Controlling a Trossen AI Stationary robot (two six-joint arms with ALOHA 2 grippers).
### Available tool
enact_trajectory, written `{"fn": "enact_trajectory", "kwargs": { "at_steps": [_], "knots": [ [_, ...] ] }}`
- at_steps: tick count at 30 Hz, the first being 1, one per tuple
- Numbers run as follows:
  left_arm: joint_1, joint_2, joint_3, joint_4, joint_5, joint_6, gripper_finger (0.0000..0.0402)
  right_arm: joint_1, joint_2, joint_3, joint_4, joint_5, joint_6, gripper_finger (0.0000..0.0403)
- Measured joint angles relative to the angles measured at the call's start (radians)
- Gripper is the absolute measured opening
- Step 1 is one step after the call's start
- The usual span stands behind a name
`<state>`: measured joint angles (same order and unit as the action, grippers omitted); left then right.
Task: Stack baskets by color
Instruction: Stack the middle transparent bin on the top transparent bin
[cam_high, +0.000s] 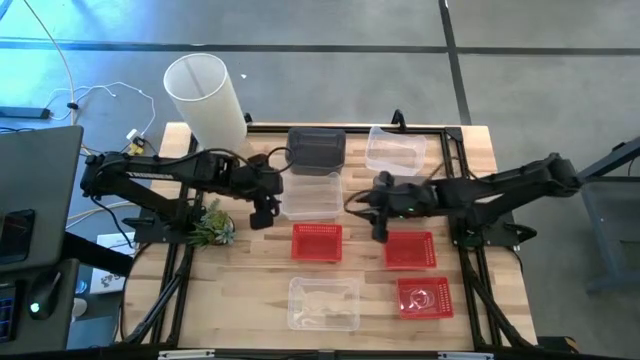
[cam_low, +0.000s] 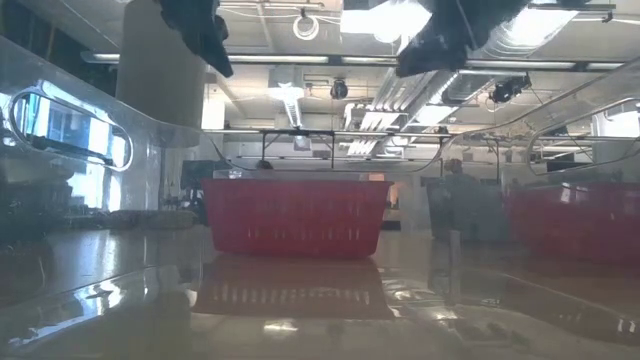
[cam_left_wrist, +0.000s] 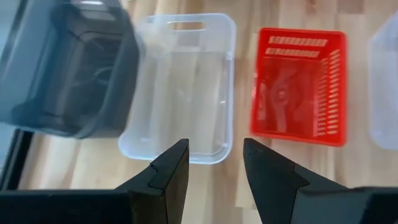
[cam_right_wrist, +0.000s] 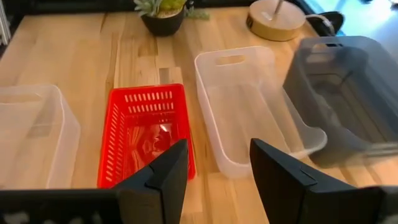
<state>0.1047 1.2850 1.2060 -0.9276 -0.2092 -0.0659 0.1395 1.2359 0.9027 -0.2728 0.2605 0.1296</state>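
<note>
So the baskets are spread over the wooden table (cam_high: 250, 300) pretty loosely, which makes sense for a sorting job that's only partly sorted. A dark grey basket (cam_high: 317, 150) is sat toward the far edge near the middle, and it looks like more than one nested together, though that can't be told for sure. A clear basket (cam_high: 311, 195) is touching its near side, another clear one (cam_high: 394, 150) is parked toward the far right corner, and a third clear basket (cam_high: 323, 303) is left by the near edge.

The red baskets aren't stacked yet: one (cam_high: 316, 242) in the middle, one (cam_high: 410, 250) to its right, and one (cam_high: 424, 297) closer to the near right corner.

The left gripper (cam_high: 262, 215) is hung just left of the middle clear basket with its fingers spread and nothing between them. The right gripper (cam_high: 380, 228) is held between that clear basket and the red one on the right, also released and empty. Both are probably kept raised like this so the next pick can be lined up.

The lamp (cam_high: 206, 95) and plant (cam_high: 210, 225) are kept off to the left side.
</note>
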Motion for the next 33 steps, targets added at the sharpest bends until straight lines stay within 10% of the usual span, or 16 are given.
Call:
{"fn": "enact_trajectory", "kwargs": {
  "at_steps": [33],
  "knots": [
    [-0.001, 0.002, 0.001, -0.105, -0.117, -0.028, 0.0140, -0.169, 0.525, 0.264, -0.051, -0.186, -0.170, 0.0160]
  ]
}}
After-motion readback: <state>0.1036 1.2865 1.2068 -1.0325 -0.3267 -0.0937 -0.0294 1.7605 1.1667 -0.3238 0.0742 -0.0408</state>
